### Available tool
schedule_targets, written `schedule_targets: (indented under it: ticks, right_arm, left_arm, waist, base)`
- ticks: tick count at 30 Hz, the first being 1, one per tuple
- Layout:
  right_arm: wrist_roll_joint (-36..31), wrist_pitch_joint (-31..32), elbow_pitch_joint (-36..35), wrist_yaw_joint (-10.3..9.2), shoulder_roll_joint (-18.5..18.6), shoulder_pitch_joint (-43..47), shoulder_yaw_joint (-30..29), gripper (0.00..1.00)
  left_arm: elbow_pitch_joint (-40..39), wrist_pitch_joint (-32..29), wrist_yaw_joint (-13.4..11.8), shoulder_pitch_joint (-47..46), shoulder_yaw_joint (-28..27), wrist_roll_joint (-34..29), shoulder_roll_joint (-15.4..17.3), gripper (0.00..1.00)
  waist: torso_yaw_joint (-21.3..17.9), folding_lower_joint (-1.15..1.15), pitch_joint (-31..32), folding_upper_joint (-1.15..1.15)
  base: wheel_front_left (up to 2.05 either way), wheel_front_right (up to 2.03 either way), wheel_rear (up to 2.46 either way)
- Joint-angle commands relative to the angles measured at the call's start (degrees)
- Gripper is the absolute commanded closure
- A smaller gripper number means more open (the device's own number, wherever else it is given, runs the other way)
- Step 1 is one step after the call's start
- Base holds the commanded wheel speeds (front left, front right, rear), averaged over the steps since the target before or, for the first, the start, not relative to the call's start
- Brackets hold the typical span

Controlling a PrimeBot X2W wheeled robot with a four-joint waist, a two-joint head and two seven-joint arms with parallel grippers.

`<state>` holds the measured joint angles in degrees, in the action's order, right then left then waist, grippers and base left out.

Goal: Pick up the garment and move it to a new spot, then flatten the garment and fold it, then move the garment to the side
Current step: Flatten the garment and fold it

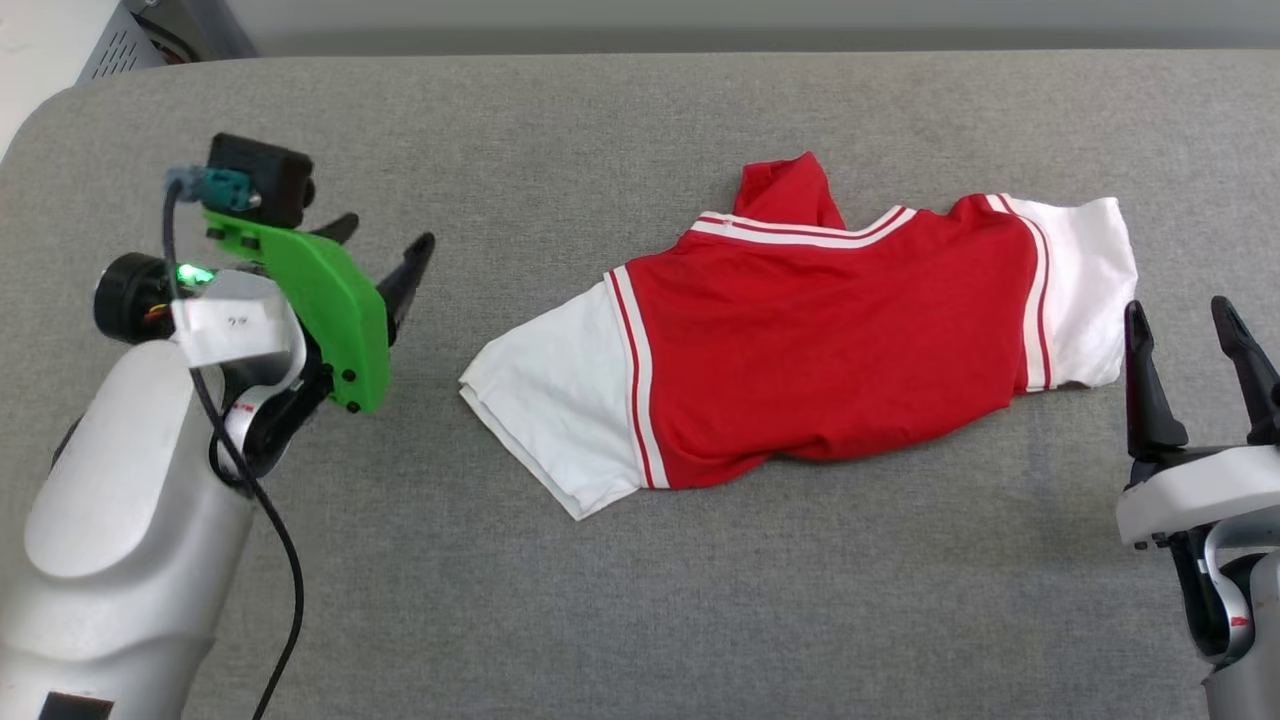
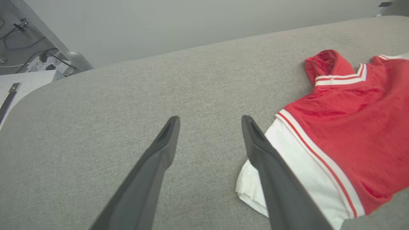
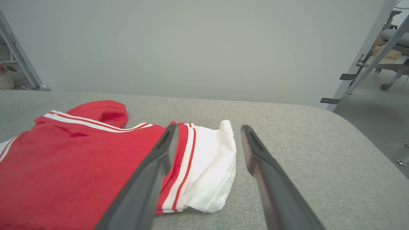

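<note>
Red jersey T-shirt (image 1: 820,360) lies rumpled mid-way across the grey padded surface (image 1: 640,620), neck trim toward 12 o'clock, white sleeves at 8 and 3 o'clock. Left gripper (image 1: 388,232) at its 9 o'clock: fingers spread, empty, clear of cloth. Right gripper (image 1: 1178,303) at 3 o'clock: spread, empty, just beside the sleeve.

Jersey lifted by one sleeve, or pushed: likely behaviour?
Likely floppy: the garment lies wrinkled, a fold bunched behind its collar, so it should hang limp from one pinch. Probably light: thin-looking fabric. Pushed, it would likely bunch on the grey cloth surface, not slide whole.
</note>
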<state>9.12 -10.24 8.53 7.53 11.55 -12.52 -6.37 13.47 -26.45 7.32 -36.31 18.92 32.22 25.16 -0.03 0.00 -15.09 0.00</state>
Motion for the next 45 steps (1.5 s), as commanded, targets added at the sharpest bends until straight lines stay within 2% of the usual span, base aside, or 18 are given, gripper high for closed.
schedule_targets:
  ticks: [1,5,8,9,20,21,22,23,25,26,28,35,41,45]
  right_arm:
    - [-0.66,0.06,-0.63,-0.04,-0.16,0.71,-0.11,0.00]
    - [-0.52,0.39,-0.98,-0.04,-0.71,0.63,0.26,0.00]
    - [-0.59,0.47,-1.15,-0.04,-0.67,0.05,0.63,0.00]
    - [-0.73,0.50,-1.16,-0.04,-0.54,-0.74,1.06,0.00]
    - [-1.05,-0.14,0.30,-0.04,-0.92,-3.04,2.76,0.00]
    - [-1.05,-0.23,0.45,-0.04,-0.91,-3.04,2.70,0.00]
    - [-1.04,-0.29,0.62,-0.04,-0.90,-3.02,2.59,0.00]
    - [-0.99,-0.37,0.84,-0.04,-0.86,-2.99,2.46,0.00]
    - [-0.88,-0.52,1.19,-0.04,-0.69,-3.03,2.08,0.00]
    - [-0.58,-0.73,1.28,-0.04,-0.10,-3.29,1.14,0.00]
    - [-0.51,-0.60,0.96,-0.04,0.66,-3.51,0.24,0.00]
    - [-0.79,2.96,-2.56,-0.04,5.49,-6.02,-2.34,0.00]
    - [1.52,12.99,-4.10,-0.04,13.07,-11.26,1.34,0.00]
    - [9.18,24.90,-2.33,-0.04,18.41,-15.08,6.49,0.00]
  left_arm:
    - [0.46,-3.48,0.15,-1.73,1.78,2.43,1.08,0.00]
    - [1.15,-12.39,0.16,-4.13,7.48,8.09,3.20,0.00]
    - [1.67,-16.14,0.16,-5.57,11.38,9.78,4.34,0.00]
    - [2.96,-18.14,0.16,-6.63,14.80,11.25,4.68,0.00]
    - [12.44,-17.19,0.16,-7.97,24.83,12.72,4.62,0.00]
    - [12.67,-16.97,0.16,-7.95,25.83,13.04,4.73,0.18]
    - [12.96,-16.42,0.16,-8.05,26.56,13.23,4.92,0.85]
    - [13.33,-15.47,0.16,-8.22,27.20,13.53,5.15,1.00]
    - [13.88,-13.02,0.16,-8.60,27.63,14.27,5.65,1.00]
    - [14.55,-8.51,0.16,-9.03,26.79,15.82,6.73,1.00]
    - [14.68,-5.60,0.16,-9.13,25.64,16.76,7.65,1.00]
    - [13.58,1.29,0.06,-8.35,22.04,18.50,11.90,1.00]
    - [10.96,5.03,-0.93,-7.60,19.71,18.83,14.11,1.00]
    - [8.87,6.25,-2.05,-7.46,19.49,17.95,14.63,1.00]
  waist:
    - [-0.10,0.00,-0.29,0.00]
    - [-0.56,0.00,-1.01,0.00]
    - [-1.04,0.00,-1.85,0.00]
    - [-1.52,0.00,-2.90,0.00]
    - [-3.70,0.00,-6.33,0.00]
    - [-3.74,0.00,-6.38,0.00]
    - [-3.74,0.00,-6.40,0.00]
    - [-3.71,0.00,-6.32,0.00]
    - [-3.58,0.00,-5.89,0.00]
    - [-3.24,0.00,-4.85,0.00]
    - [-2.83,0.00,-4.13,0.00]
    - [-0.77,0.00,-3.02,0.00]
    - [0.83,0.00,-4.08,0.00]
    - [1.60,0.00,-4.98,0.00]
  base:
    - [0.00,0.00,0.00]
    - [0.00,0.00,0.00]
    - [0.00,0.00,0.00]
    - [0.00,0.00,0.00]
    - [0.00,0.00,0.00]
    - [0.00,0.00,0.00]
    - [0.00,0.00,0.00]
    - [0.00,0.00,0.00]
    - [0.00,0.00,0.00]
    - [0.00,0.00,0.00]
    - [0.00,0.00,0.00]
    - [0.00,0.00,0.00]
    - [0.00,0.00,0.00]
    - [0.00,0.00,0.00]
